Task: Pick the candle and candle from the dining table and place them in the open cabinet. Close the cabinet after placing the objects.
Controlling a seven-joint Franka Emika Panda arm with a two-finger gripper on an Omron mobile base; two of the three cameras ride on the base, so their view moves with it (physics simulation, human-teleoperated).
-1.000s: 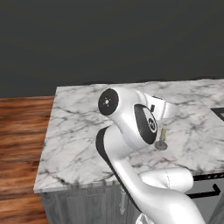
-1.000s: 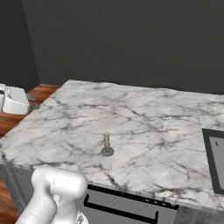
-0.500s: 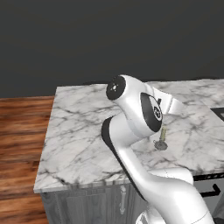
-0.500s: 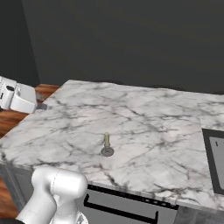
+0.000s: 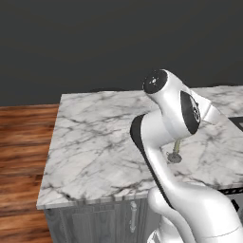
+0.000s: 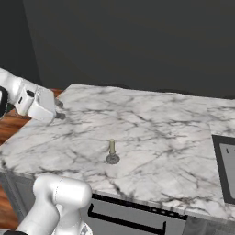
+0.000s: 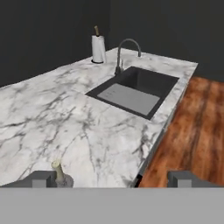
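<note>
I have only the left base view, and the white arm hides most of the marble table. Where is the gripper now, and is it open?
Observer: In the right base view the gripper hangs by the left edge of the white marble table, jaws wide open and holding nothing.
Operator: And the thing to pick?
Observer: The stubby pale-olive candle on its grey metal base stands upright near the front edge, well apart from the gripper.
Operator: What lies ahead of the hand?
Observer: The hand view shows a dark sink with a curved faucet and a white paper towel roll.
</note>
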